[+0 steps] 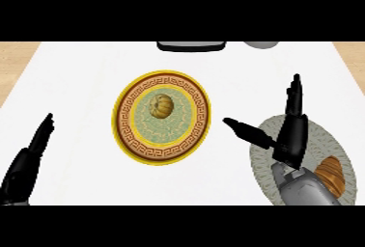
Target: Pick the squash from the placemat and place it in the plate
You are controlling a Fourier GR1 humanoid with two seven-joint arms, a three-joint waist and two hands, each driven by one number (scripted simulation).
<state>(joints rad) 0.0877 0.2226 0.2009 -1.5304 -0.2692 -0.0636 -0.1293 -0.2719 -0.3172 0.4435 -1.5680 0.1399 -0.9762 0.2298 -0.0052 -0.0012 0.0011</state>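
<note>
Forearm nearest of all: the grey right one came in at the lower right edge, and its right hand stood over the placemat, fingers straight and pointing away, thumb splayed out to the left, clasping nothing. Just beside the wrist, on the placemat, lay a brown striped oblong thing (a bread roll, by my guess, though I could not be sure). At the left edge the left hand rested open, fingers up.

Farther out, at the counter's middle, sat the plate, and in its centre lay the squash, small, ribbed and nearly round, its slightly longer axis running near to far. So the squash already lay where the task wanted it, left of and a little beyond the right thumb, well apart from it. The right hand was the nearer of the two.

At the far edge showed a dark flat thing and a grey round one.
</note>
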